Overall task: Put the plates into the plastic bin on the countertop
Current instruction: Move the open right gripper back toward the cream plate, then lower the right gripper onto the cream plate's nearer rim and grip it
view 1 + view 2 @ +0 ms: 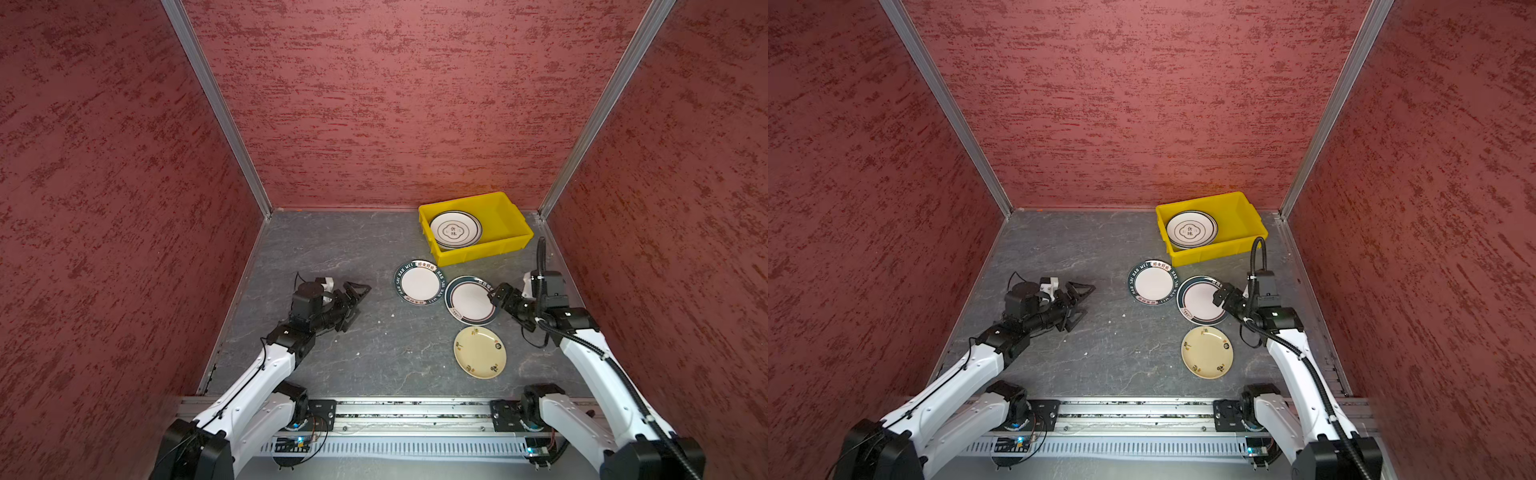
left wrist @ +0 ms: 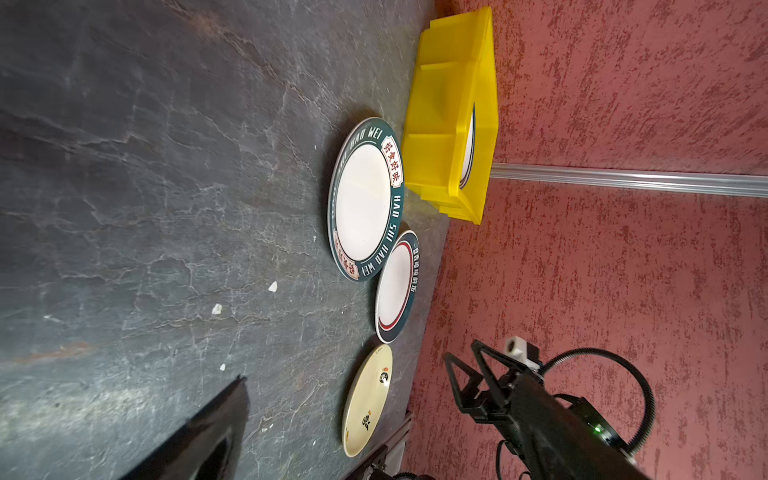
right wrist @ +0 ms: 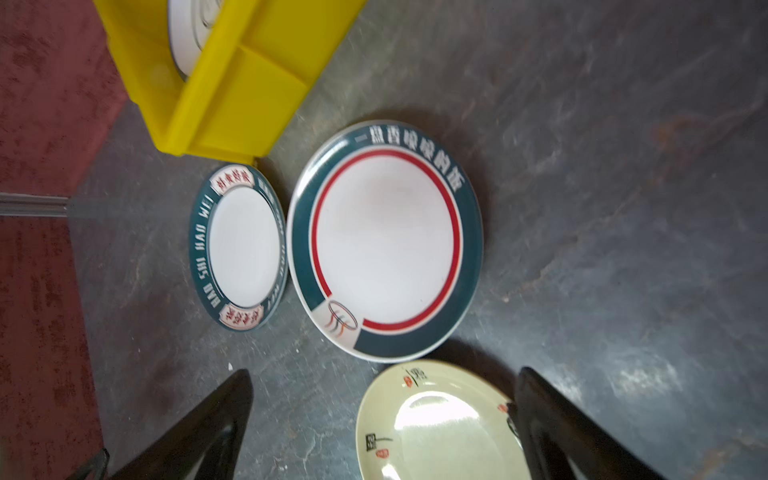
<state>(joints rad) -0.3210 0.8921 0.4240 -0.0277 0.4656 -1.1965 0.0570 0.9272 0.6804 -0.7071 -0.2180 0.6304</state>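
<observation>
Fingers (image 3: 199, 428) of right gripper (image 3: 384, 372) spread, empty — left gripper (image 1: 357, 305) likewise; red-ringed plate (image 3: 386, 241) looks rigid, slick, lying flat — pinch its rim.

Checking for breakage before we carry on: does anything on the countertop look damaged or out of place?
A few small white flecks lie on the countertop left of the three loose plates; chips or crumbs, too small to tell. No plate shows a visible crack.
</observation>
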